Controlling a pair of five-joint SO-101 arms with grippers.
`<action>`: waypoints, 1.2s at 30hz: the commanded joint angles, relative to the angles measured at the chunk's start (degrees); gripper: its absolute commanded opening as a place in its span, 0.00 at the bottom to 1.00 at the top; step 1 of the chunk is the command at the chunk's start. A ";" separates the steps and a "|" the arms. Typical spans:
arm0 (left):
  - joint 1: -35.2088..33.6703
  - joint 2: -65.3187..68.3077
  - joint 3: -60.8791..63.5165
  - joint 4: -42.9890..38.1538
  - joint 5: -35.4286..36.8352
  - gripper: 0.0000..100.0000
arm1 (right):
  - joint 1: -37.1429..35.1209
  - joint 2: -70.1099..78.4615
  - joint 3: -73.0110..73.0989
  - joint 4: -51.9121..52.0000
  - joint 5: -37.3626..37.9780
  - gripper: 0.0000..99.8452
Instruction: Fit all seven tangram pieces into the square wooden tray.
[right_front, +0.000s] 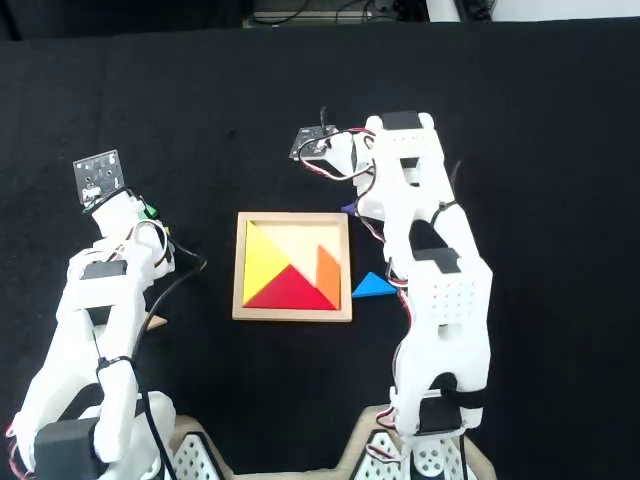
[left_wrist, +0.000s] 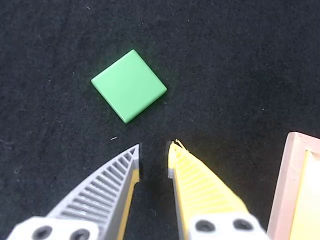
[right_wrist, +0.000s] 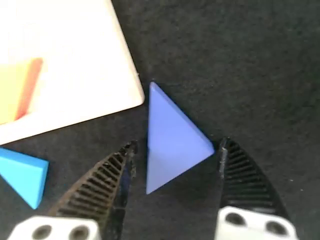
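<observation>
straddling the violet triangle (right_wrist: 170, 145) beside the square wooden tray (right_front: 241, 268)

spreading the right gripper (right_wrist: 176, 147) wide, low over the black table (right_front: 540, 120) just off the tray's far right corner, with one finger on either side of the violet triangle. lying flat on the table between those fingers, one corner close against a finger, too close to tell whether touching. nothing clamped, nothing lifted.

hanging the left gripper (left_wrist: 154, 149) over the table on the tray's left side, jaws drawn in to a narrow slit and gripping nothing. pointing toward the green square (left_wrist: 129, 85), flat on the table just ahead of the tips and apart from them, left of the tray and not touching it.

holding three pieces inside the tray: yellow triangle (right_front: 262, 260) against the left wall, red triangle (right_front: 290, 290) along the near wall, orange piece (right_front: 328, 272) against the right wall, all three meeting edge to edge. showing bare wood across the far part of the tray floor.

leaving a light blue triangle (right_front: 373, 286) outside, just beside the tray's right wall toward its near corner, flat on the table and close by the right arm. catching a small tan shape (right_front: 155, 321) beside the left arm, nearer than the green square, too hidden to name.
</observation>
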 joint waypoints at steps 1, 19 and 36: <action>0.75 -0.09 -1.19 -1.23 -0.18 0.11 | 1.14 -0.66 -3.38 -0.79 -0.53 0.25; 0.75 -0.09 -1.19 -1.23 -0.18 0.11 | 2.29 3.30 -3.74 -0.79 0.44 0.24; 0.75 -0.09 -1.19 -1.23 -0.18 0.11 | 3.16 3.21 -3.82 -0.88 0.35 0.11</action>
